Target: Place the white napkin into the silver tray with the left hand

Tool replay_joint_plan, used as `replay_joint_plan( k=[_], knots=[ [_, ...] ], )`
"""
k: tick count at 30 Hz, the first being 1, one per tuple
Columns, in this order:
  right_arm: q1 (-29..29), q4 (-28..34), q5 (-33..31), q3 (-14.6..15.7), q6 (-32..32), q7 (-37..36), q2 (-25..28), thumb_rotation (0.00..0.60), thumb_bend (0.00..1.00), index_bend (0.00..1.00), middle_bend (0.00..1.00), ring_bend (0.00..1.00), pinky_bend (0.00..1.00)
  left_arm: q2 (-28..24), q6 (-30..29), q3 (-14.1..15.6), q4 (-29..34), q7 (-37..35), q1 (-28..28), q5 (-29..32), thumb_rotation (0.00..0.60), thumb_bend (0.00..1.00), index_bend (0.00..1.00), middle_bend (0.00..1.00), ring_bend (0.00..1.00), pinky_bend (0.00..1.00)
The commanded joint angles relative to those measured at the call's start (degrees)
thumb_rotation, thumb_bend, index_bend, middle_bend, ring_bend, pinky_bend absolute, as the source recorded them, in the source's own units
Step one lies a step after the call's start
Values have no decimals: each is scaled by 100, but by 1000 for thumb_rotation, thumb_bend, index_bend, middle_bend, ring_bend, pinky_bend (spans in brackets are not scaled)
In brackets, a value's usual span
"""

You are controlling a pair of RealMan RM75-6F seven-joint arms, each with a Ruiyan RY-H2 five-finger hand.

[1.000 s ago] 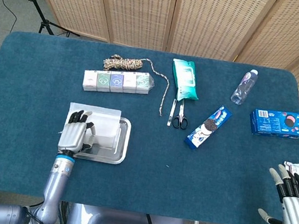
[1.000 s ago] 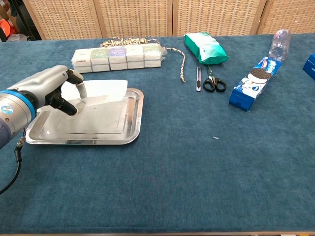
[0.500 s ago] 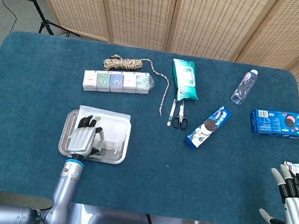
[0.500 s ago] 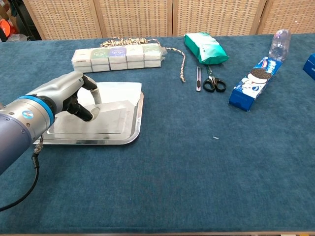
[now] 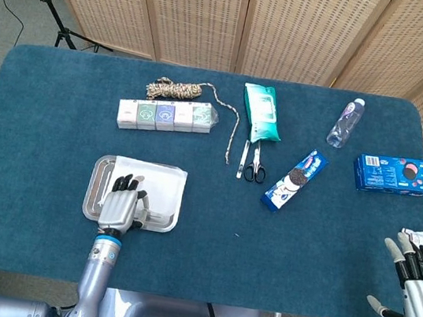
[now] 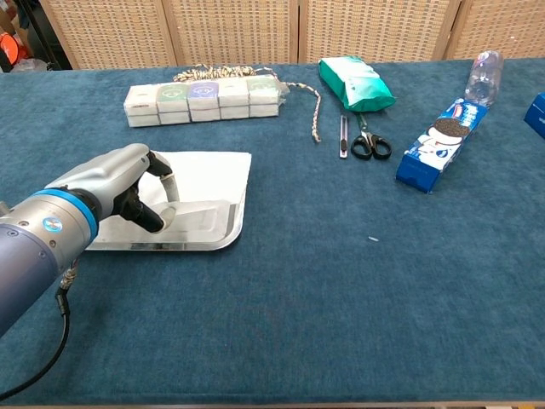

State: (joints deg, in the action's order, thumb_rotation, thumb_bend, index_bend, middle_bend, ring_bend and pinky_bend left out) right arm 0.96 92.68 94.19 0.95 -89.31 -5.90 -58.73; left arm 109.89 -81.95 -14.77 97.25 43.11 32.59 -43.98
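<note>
On the tray (image 5: 95, 189): napkin (image 5: 155, 186), spread flat, far corner over the rim. Left hand (image 5: 119, 207) above the near edge, fingers curled, hold on napkin unclear. Right hand (image 5: 416, 281) at table edge, fingers spread, empty.

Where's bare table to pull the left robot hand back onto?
Bare cloth lies right of the silver tray, below the scissors and Oreo sleeve; also the near strip around the left robot hand. Crowded: the far row, from the tissue packs to the bottle.
</note>
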Motion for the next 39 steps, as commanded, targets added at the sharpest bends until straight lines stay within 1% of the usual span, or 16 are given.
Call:
replay_joint_plan(
  k=[1, 12, 14, 20, 23, 31, 36, 39],
  knots=[
    [-11, -3, 9, 0, -23, -11, 0, 600, 0, 0, 0, 0, 0, 10, -57, 25, 43, 20, -28, 2, 600, 518, 828, 181, 3, 0],
    [9, 7, 58, 20, 23, 58, -24, 600, 0, 0, 0, 0, 0, 50, -363, 145, 264, 154, -180, 53, 600, 516, 828, 181, 3, 0],
    [-2, 16, 79, 27, -1, 75, -29, 600, 0, 0, 0, 0, 0, 33, -418, 162, 310, 163, -208, 26, 600, 503, 828, 181, 3, 0],
    [-10, 19, 97, 29, -20, 98, -46, 600, 0, 0, 0, 0, 0, -147, -429, 197, 511, 102, -289, -68, 600, 407, 820, 176, 3, 0],
    [-5, 15, 101, 27, -15, 103, -55, 600, 0, 0, 0, 0, 0, -232, -375, 214, 561, 71, -308, -95, 600, 377, 766, 157, 3, 0],
    [-13, 0, 108, 15, -53, 60, -60, 600, 0, 0, 0, 0, 0, -372, -211, 288, 668, -35, -325, -213, 600, 273, 580, 53, 3, 0],
    [-13, -11, 101, 6, -62, 47, -67, 600, 0, 0, 0, 0, 0, -471, -79, 316, 748, -97, -337, -194, 582, 235, 518, 8, 3, 0],
    [-14, -14, 104, 4, -66, 47, -73, 600, 0, 0, 0, 0, 0, -536, -1, 325, 815, -115, -340, -147, 573, 218, 467, 0, 1, 0]
  ],
)
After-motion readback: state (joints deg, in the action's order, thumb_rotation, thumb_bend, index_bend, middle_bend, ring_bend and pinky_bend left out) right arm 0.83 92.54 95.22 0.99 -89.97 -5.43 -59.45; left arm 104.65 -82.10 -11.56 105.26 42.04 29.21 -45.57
